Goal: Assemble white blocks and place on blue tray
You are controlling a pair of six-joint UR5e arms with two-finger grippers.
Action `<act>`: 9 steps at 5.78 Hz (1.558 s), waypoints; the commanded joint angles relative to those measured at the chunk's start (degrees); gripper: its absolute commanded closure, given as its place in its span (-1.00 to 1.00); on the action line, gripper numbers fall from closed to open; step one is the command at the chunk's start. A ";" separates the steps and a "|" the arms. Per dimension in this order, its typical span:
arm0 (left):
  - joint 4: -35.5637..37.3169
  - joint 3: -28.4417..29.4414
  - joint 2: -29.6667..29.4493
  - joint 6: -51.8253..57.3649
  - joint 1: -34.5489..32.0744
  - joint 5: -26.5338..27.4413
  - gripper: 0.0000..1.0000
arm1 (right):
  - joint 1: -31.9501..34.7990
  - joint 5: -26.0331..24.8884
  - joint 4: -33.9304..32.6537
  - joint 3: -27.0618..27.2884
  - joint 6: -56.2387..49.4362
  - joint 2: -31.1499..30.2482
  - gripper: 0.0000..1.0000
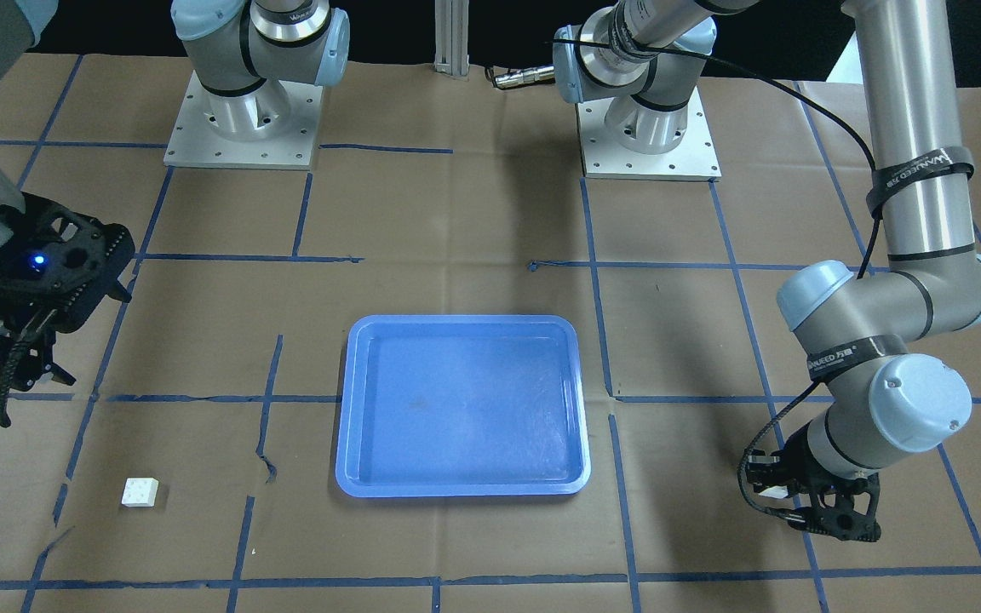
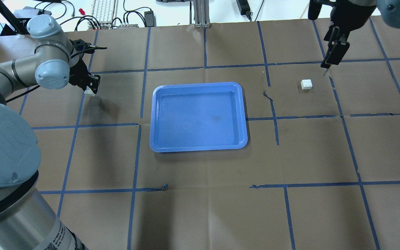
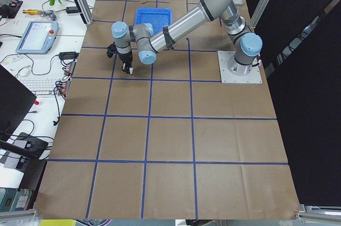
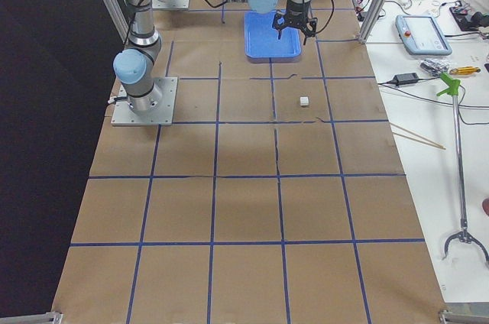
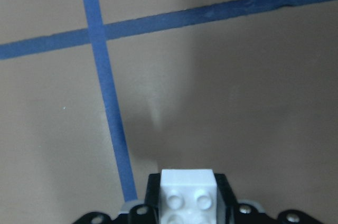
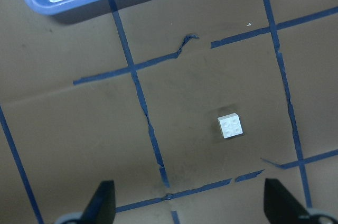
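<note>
The blue tray lies flat and empty in the middle of the table, also in the front view. My left gripper is shut on one white block, studs showing, just above the paper to the tray's left; the front view shows it to the right. The other white block sits alone on the table right of the tray, but left of it in the front view. My right gripper is open and empty, raised above and beside that block.
The table is covered with brown paper marked by a blue tape grid. Both arm bases stand at the robot's edge. Keyboards, cables and tools lie on the bench beyond the far edge.
</note>
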 commanded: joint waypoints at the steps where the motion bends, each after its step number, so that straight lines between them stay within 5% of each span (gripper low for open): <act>1: -0.77 -2.14 3.00 21.74 -7.17 -0.31 1.00 | -6.20 6.61 -1.88 -0.46 -21.32 4.64 -0.99; 5: -0.60 -4.52 5.38 39.15 -30.02 -3.38 0.81 | -10.63 20.05 -2.15 -3.09 -37.67 15.11 -0.99; 9: 1.16 -11.56 6.45 42.94 -34.55 -5.59 0.77 | -11.85 24.93 -2.24 -2.22 -40.27 21.71 -0.99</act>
